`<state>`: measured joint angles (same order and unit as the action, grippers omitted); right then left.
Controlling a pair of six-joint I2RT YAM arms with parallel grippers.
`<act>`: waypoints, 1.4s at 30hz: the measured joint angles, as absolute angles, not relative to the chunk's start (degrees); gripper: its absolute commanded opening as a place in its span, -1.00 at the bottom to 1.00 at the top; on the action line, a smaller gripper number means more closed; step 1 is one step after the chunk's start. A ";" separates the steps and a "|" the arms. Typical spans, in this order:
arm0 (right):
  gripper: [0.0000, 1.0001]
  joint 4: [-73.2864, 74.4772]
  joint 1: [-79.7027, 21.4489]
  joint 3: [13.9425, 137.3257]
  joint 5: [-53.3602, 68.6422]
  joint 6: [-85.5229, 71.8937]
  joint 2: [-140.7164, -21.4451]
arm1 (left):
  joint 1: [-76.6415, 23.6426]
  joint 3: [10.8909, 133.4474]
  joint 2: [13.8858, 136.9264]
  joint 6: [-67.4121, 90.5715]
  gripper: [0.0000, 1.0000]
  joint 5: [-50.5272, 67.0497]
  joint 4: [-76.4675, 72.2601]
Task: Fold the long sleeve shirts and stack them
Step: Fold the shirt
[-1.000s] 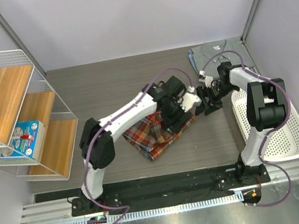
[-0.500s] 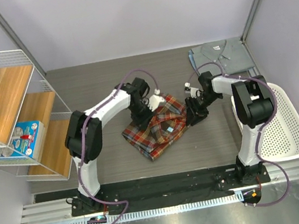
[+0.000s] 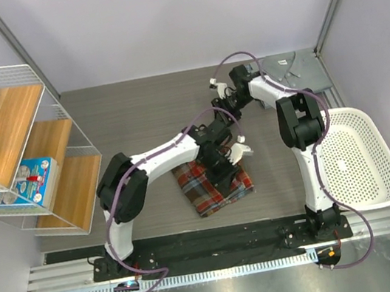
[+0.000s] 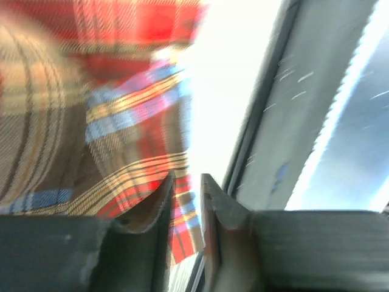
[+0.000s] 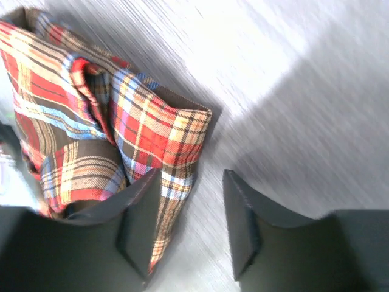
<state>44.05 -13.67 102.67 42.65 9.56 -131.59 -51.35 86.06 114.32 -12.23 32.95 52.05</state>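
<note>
Grey tabletop (image 3: 138, 118), plaid shirt (image 3: 206, 189) under empty left tool (image 4: 187, 182), right tool (image 5: 191, 176) spread, apart from it

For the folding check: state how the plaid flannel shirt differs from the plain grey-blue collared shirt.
The red, brown, blue and yellow plaid flannel shirt is checked; the plain grey-blue collared shirt is one colour. The plaid one lies mid-table under the left arm; the grey-blue one sits in the far right corner. Both lie folded on the table.

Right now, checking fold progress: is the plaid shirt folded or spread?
Folded. The plaid shirt lies as a compact rectangle on the table; the right wrist view shows its layers doubled over.
</note>
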 measured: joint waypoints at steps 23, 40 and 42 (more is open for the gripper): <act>0.05 67.61 -11.03 74.83 39.20 25.47 -107.26 | -21.28 94.06 122.32 -20.21 -0.45 29.65 53.76; -0.57 65.39 -11.70 101.49 33.34 26.48 -130.23 | -25.30 73.47 101.41 -23.46 -0.02 43.70 64.47; -0.30 64.97 -11.18 103.98 32.99 26.87 -130.06 | -23.62 74.08 100.16 -23.88 0.10 44.21 64.84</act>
<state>64.97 -11.18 103.98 32.99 26.87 -130.06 -23.62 74.08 100.16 -23.88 44.21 64.84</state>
